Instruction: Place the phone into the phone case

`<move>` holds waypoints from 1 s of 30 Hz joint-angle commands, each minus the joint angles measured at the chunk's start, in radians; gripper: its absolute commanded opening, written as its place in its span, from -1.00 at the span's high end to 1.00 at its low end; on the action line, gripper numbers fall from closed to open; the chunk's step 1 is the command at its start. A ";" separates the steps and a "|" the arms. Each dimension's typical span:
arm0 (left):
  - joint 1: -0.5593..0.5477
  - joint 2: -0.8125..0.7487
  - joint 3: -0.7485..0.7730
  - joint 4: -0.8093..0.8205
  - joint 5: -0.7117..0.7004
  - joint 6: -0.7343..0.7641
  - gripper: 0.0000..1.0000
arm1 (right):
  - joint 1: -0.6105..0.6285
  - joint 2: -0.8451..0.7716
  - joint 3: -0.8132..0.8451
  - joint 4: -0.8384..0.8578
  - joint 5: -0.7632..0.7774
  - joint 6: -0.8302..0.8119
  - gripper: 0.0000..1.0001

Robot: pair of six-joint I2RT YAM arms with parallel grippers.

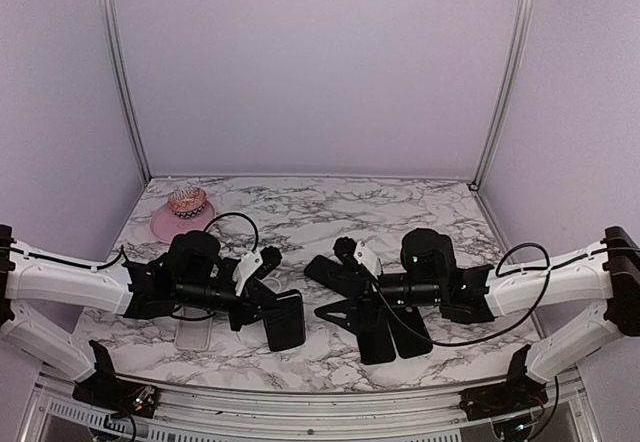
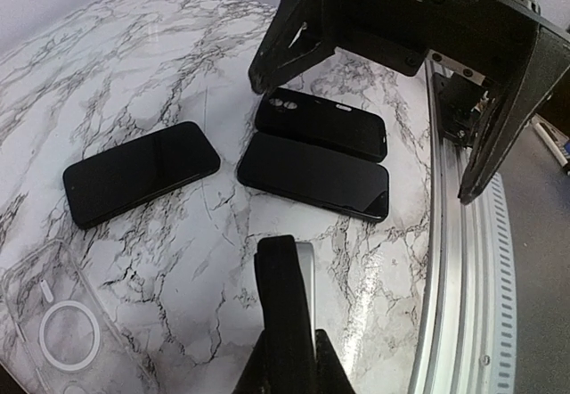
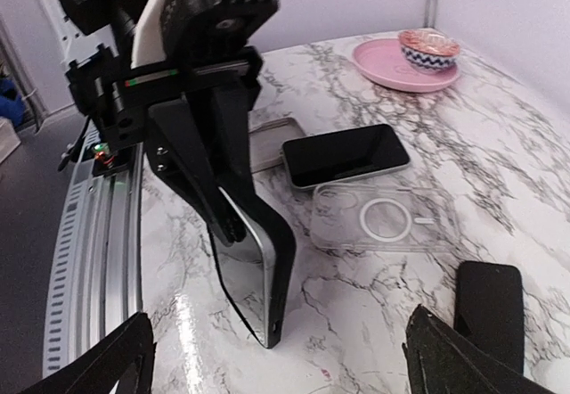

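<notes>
Lower middle of the right wrist view, the phone [image 3: 254,287] stands on edge, clamped in the left gripper [image 3: 239,229], with the fingers pressing on its flat faces. Can't tell if its bottom corner touches the marble table [image 3: 472,144] or hangs just off it. The right gripper [image 1: 325,290] is spread wide with nothing in it.

The clear case [image 3: 383,220] lies flat, open side up, right of centre in that view and just below a second dark phone [image 3: 346,155].

My guess on handling: the phone is rigid, fairly heavy for its size, and slick glass and metal, so it could slide out of the pads if tilted. Grabbing it across the long edges looks safer. The case seems light and bendy and will probably skate on the marble, so I'd pin a corner with the free gripper.
</notes>
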 commanded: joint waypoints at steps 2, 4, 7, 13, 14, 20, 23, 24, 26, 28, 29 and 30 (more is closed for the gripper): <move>-0.007 -0.019 -0.017 0.033 0.095 0.182 1.00 | -0.008 0.125 0.126 0.040 -0.277 -0.171 -0.76; -0.007 -0.024 -0.024 0.033 0.098 0.205 1.00 | -0.008 0.160 0.141 0.044 -0.295 -0.189 -0.65; -0.007 -0.027 -0.028 0.034 0.096 0.221 1.00 | -0.007 0.201 0.155 0.054 -0.291 -0.210 -0.29; -0.007 -0.011 -0.019 0.033 0.113 0.221 1.00 | -0.009 0.274 0.201 0.060 -0.312 -0.213 0.30; -0.007 -0.012 -0.020 0.033 0.113 0.221 1.00 | -0.009 0.283 0.205 0.062 -0.314 -0.212 0.38; -0.007 -0.019 -0.024 0.033 0.106 0.211 1.00 | -0.014 0.297 0.220 0.039 -0.318 -0.210 1.00; -0.007 -0.031 -0.028 0.033 0.058 0.181 0.46 | -0.024 0.266 0.209 0.037 -0.323 -0.208 1.00; -0.007 -0.037 -0.035 0.034 0.043 0.179 0.15 | -0.027 0.253 0.206 0.038 -0.326 -0.208 1.00; -0.007 -0.046 -0.048 0.042 0.025 0.176 -0.05 | -0.030 0.226 0.204 0.038 -0.337 -0.208 1.00; -0.007 -0.048 -0.055 0.055 0.021 0.170 0.00 | -0.031 0.206 0.210 0.034 -0.353 -0.206 1.00; -0.007 -0.046 -0.056 0.061 0.024 0.169 0.12 | -0.031 0.199 0.212 0.031 -0.363 -0.206 1.00; -0.007 -0.044 -0.055 0.066 0.028 0.165 0.27 | -0.031 0.194 0.214 0.028 -0.371 -0.206 1.00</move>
